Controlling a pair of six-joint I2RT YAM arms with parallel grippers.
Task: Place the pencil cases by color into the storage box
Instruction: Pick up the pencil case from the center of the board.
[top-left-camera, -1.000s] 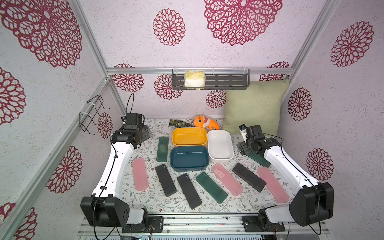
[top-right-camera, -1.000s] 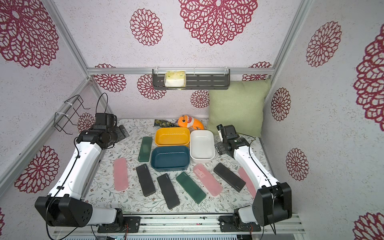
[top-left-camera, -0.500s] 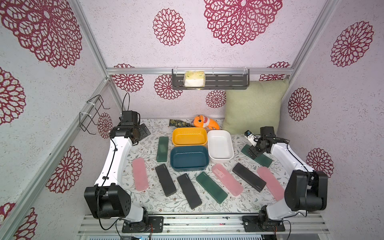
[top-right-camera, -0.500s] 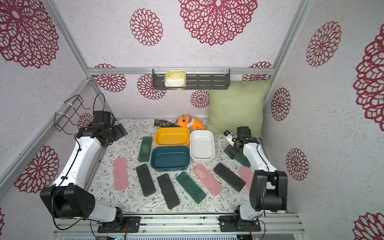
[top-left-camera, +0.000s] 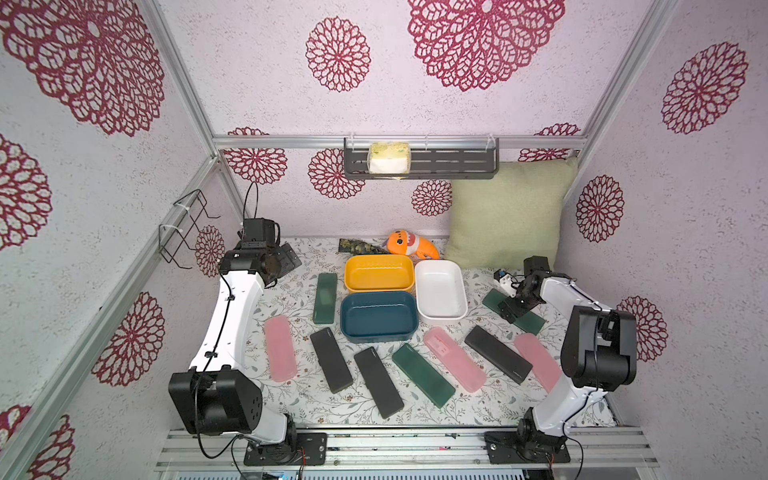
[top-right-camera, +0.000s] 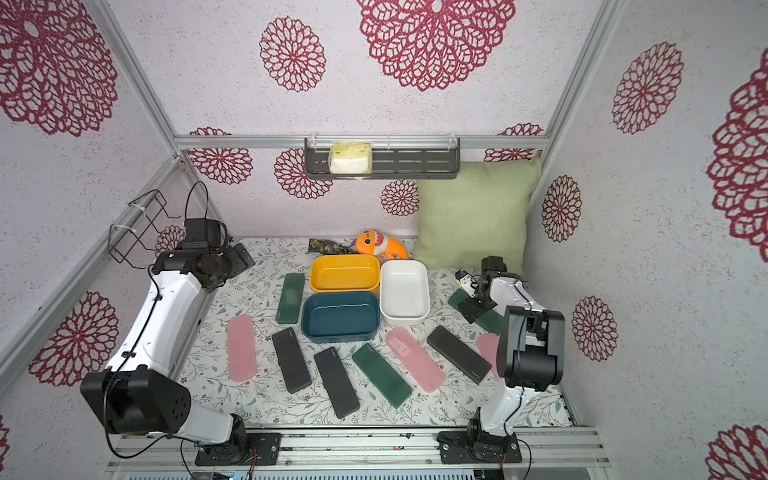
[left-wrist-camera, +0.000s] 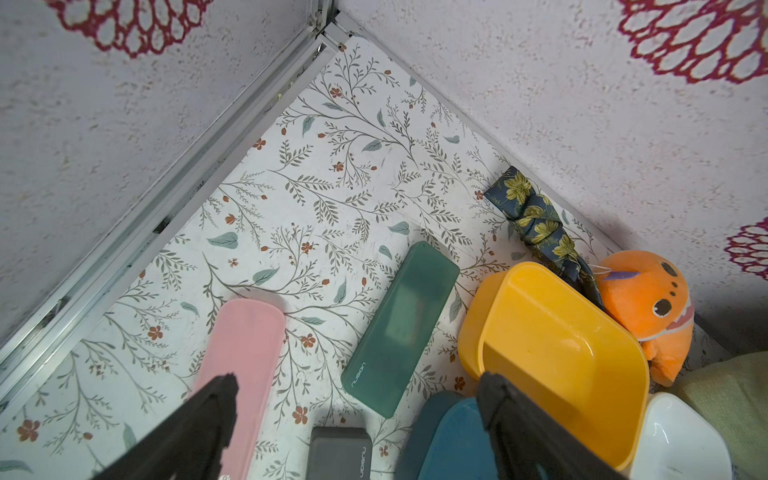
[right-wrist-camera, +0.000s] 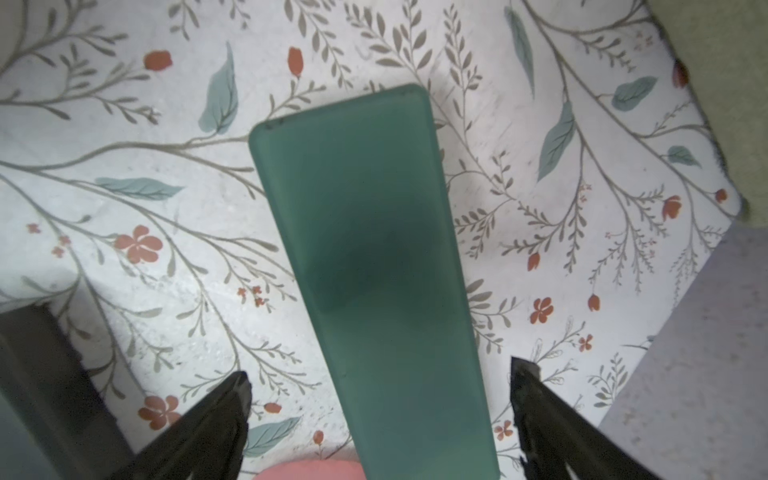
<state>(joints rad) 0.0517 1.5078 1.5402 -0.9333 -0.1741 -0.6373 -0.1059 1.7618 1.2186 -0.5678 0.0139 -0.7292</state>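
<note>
Several pencil cases lie flat on the floral table: black ones (top-left-camera: 331, 360) (top-left-camera: 378, 382) (top-left-camera: 498, 354), pink ones (top-left-camera: 281, 348) (top-left-camera: 454, 365) (top-left-camera: 537, 361), green ones (top-left-camera: 325, 298) (top-left-camera: 423, 380). The storage box is three open tubs, yellow (top-left-camera: 379, 272), blue (top-left-camera: 378, 316) and white (top-left-camera: 440, 295), all with nothing inside. My right gripper (right-wrist-camera: 382, 374) hangs open just above a third green case (right-wrist-camera: 365, 249), a finger on each side of it, not touching. My left gripper (left-wrist-camera: 357, 380) is open and holds nothing, raised near the far left corner (top-left-camera: 286, 259).
An orange plush toy (top-left-camera: 409, 245) and a folded floral cloth (top-left-camera: 359, 246) lie behind the tubs. A green cushion (top-left-camera: 505, 216) leans in the far right corner. A wire rack (top-left-camera: 183, 228) sticks out of the left wall near my left arm.
My right arm has swung out to the right and come down over the green case there. My left arm has barely moved and stays near the far left corner. Both grippers stay open.
</note>
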